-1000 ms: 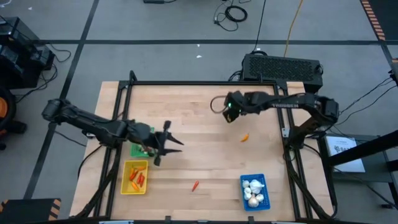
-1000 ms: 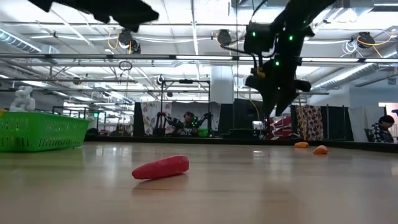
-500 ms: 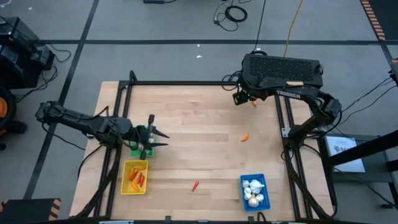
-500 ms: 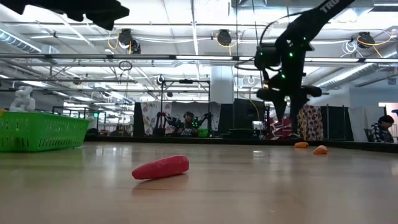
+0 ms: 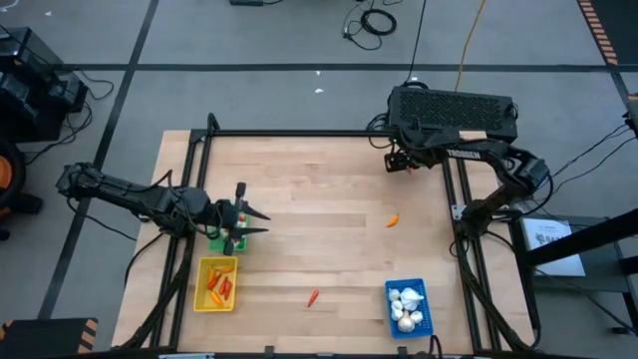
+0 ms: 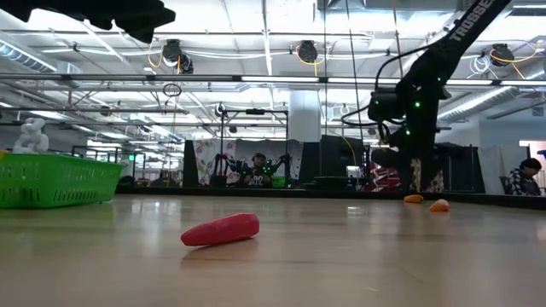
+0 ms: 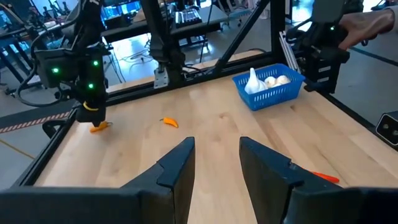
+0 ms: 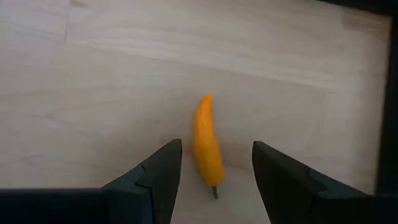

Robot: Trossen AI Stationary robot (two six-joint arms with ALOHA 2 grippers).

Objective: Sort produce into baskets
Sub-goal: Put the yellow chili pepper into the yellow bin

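We hold the right end effector (image 8: 211, 171) partly open just above an orange pepper (image 8: 208, 143), which lies on the bench (image 8: 93, 74) between our fingers. It looks light, hard and slick; we judge its thick middle the best hold.

A pale wooden tabletop (image 5: 319, 209) is sitting inside a black metal frame (image 5: 299, 134). Cables (image 5: 377, 20) are lying on the grey floor (image 5: 249, 40). A seated person (image 6: 522, 177) is showing far behind.
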